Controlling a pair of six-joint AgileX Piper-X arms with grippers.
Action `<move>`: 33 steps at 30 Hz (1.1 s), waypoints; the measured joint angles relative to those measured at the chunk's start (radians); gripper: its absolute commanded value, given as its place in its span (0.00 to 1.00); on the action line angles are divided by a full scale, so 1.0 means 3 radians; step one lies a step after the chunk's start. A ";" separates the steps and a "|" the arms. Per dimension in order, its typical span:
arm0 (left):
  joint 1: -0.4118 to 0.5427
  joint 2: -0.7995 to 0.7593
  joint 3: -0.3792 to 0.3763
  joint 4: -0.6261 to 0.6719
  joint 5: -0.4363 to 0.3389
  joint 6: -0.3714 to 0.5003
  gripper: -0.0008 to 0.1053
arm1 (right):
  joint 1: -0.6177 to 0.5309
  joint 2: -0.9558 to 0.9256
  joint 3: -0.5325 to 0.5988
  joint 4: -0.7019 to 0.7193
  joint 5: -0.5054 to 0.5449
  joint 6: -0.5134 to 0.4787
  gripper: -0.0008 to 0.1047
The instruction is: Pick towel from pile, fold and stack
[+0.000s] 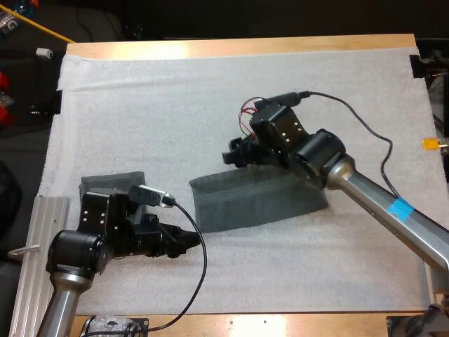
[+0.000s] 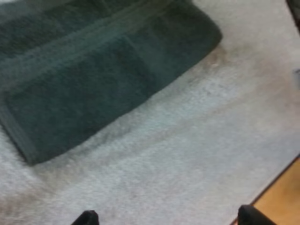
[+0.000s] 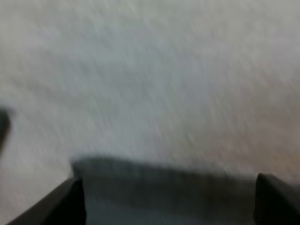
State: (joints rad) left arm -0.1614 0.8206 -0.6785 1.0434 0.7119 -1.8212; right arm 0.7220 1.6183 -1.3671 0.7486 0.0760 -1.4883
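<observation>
A dark grey-green towel lies folded flat in the middle of the white mat. My right gripper hovers over the towel's far left edge. In the right wrist view its fingers stand wide apart, open, with the towel's edge between them. A second folded towel lies at the left, partly under my left arm. My left gripper is high over the mat just left of the middle towel's near corner. It is open, its fingertips far apart over bare mat, the towel ahead.
A ribbed metal rail lies along the mat's left edge near my left arm. The wooden table edge runs along the front. Bare mat stretches across the far side and the front right.
</observation>
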 measured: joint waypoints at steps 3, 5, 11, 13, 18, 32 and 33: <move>0.0000 0.0000 0.0000 -0.0031 0.0039 -0.0136 0.55 | -0.0125 -0.0044 0.0000 0.0286 0.0000 -0.0027 0.68; 0.0000 0.0000 0.0000 -0.0096 0.0050 -0.0240 0.55 | -0.0248 -0.0066 0.0000 0.0447 0.0000 -0.0052 0.68; 0.0000 0.0000 0.0000 -0.0451 0.0065 -0.0619 0.55 | -0.0709 -0.0112 0.0000 0.0692 -0.0287 -0.0202 0.68; 0.0000 0.0000 0.0000 -0.0555 0.0064 -0.0715 0.55 | -0.0885 -0.0112 0.0006 0.0743 -0.0455 -0.0302 0.68; 0.0000 0.0000 0.0000 -0.0729 0.0064 -0.0849 0.55 | -0.1293 -0.0124 0.0166 0.0713 -0.0908 -0.0430 0.68; 0.0000 0.0000 0.0000 -0.0790 0.0021 -0.0879 0.55 | -0.1871 -0.0121 0.1344 -0.0361 -0.1947 -0.0194 0.68; 0.0000 0.0000 0.0000 -0.0790 0.0021 -0.0879 0.55 | -0.1871 -0.0117 0.1408 -0.0470 -0.1965 -0.0124 0.68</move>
State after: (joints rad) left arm -0.1614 0.8206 -0.6785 0.8065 0.7182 -2.0849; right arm 0.1607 1.5832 -0.9447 0.6075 -0.5136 -1.5255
